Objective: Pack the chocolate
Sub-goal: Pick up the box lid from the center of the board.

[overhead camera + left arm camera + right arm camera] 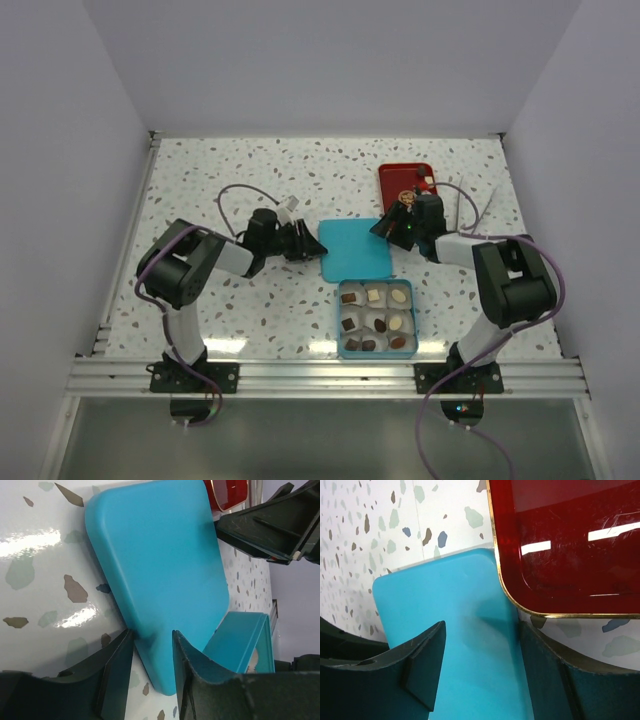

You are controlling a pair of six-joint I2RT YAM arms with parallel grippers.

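Item: the chocolate (380, 325), nine small pieces, dark brown, light brown and cream-white, each in its own cell of the open teal box (377, 355), three rows of three; you will find the box at the near middle of the table (230, 180). Teal lid (355, 250): flat on the table just behind the box, between the two arms. Red tray (395, 178): gold-rimmed, at the far right, its near corner just beside the lid. Left gripper (152, 640): low at the lid's left edge, jaws apart with a corner of the lid between them; you cannot tell contact. Right gripper (482, 630): low, jaws part open with the lid's far right corner between them; you cannot tell contact.
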